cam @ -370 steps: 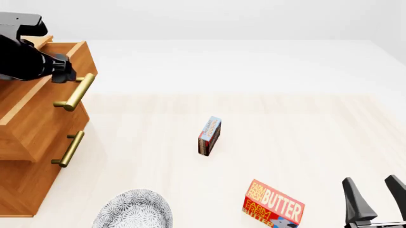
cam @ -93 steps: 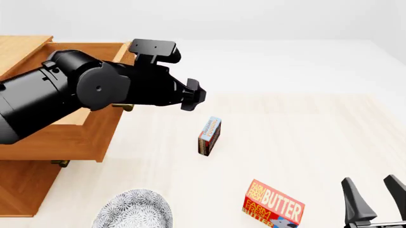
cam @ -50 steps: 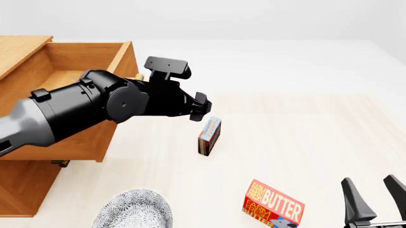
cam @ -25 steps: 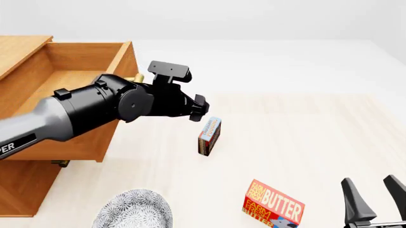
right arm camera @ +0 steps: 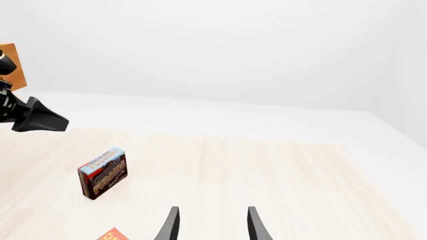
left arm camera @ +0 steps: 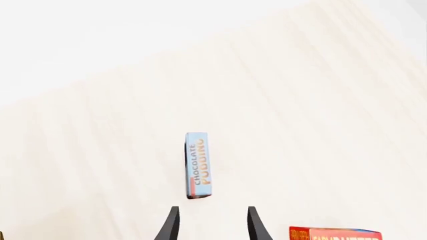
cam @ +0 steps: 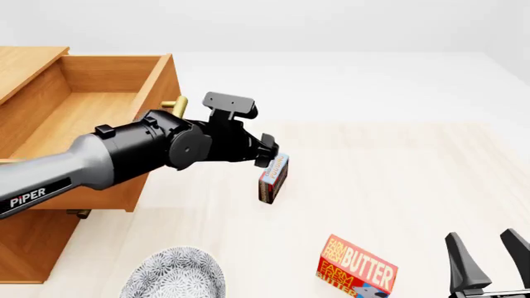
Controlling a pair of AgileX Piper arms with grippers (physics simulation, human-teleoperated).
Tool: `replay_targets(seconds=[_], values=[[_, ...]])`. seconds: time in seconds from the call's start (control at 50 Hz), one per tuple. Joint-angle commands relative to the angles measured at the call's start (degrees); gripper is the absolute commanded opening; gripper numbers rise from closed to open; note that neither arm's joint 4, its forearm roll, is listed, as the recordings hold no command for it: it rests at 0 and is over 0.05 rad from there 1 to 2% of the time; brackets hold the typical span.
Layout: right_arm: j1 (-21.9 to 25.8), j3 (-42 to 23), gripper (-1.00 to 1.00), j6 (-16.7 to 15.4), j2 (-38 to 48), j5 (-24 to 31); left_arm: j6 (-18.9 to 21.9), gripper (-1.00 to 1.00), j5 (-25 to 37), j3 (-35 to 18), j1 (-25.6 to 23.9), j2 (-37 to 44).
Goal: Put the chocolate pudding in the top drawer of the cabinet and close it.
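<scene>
Left wrist view: the chocolate pudding [left arm camera: 199,165] stands on edge at centre frame on the pale wood-grain table [left arm camera: 320,115], its light blue edge reading "CHOCOLATE PUDDING"; the left gripper [left arm camera: 210,225] shows two dark tapered fingertips spread apart and empty just below it; a red butter box [left arm camera: 333,233] is cut off at the lower right.

Front view: the grey-and-black left arm, lettered "PiPER", reaches from the left, its gripper end partly hiding the pudding's top at centre; the top drawer [cam: 153,84] of the cabinet [cam: 25,242] stands pulled out at upper left, brass handle mostly hidden; "FARM FRESH BUTTER" reads at lower centre; a speckled bowl [cam: 175,275] is cropped at the bottom edge.

Right wrist view: the right gripper [right arm camera: 210,225] is parted, holding nothing; the pudding sits at middle left.
</scene>
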Motion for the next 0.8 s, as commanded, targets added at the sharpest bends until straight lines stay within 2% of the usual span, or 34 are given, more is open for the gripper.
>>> replay_targets(seconds=[0.02,0.8], values=[[0.1,0.0,1.0,0.1,0.0,0.0,-0.5,1.0,-1.3,0.5,-0.6,1.4],[0.1,0.0,1.0,0.3,0.1,0.4,-3.0,1.0,-5.4,0.7,-1.8,7.7]])
